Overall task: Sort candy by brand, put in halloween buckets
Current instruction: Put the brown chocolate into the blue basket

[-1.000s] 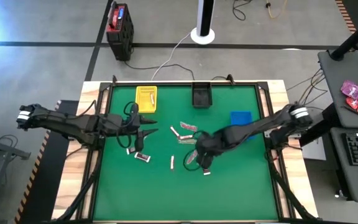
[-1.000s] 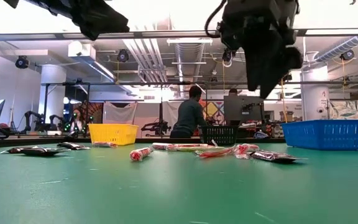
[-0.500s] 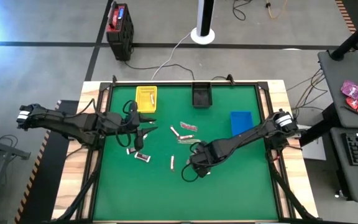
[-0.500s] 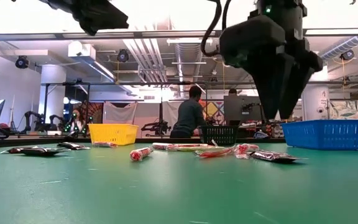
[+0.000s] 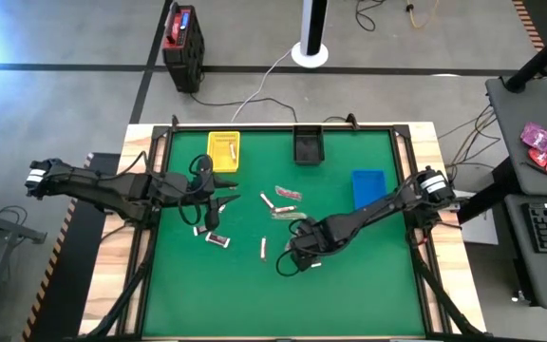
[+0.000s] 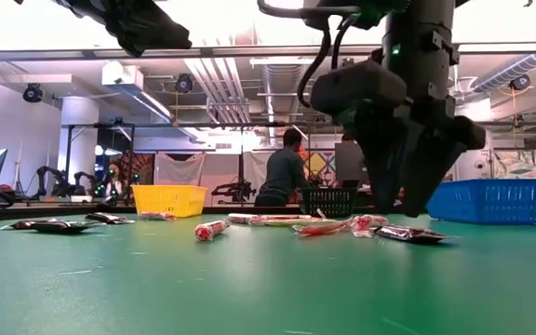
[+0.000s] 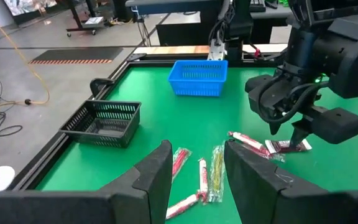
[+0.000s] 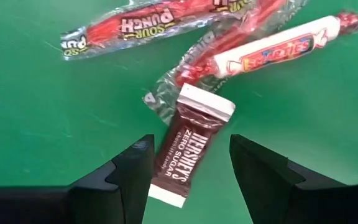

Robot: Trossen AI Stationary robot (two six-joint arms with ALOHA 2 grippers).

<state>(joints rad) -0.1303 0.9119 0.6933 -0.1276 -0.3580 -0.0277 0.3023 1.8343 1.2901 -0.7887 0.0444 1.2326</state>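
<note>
Two open fingers of the right gripper [image 8: 188, 171] straddle a dark brown Hershey's bar [image 8: 190, 142] on the green desk [image 5: 349, 294], open felt toward six o'clock. Left gripper [image 7: 194, 171], spread empty, hovers near the yellow bin [image 5: 222, 150].

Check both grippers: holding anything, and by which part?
Nothing held. Right gripper is open, fingers straddling the brown Hershey's bar on the mat. Left gripper is open and empty.
</note>
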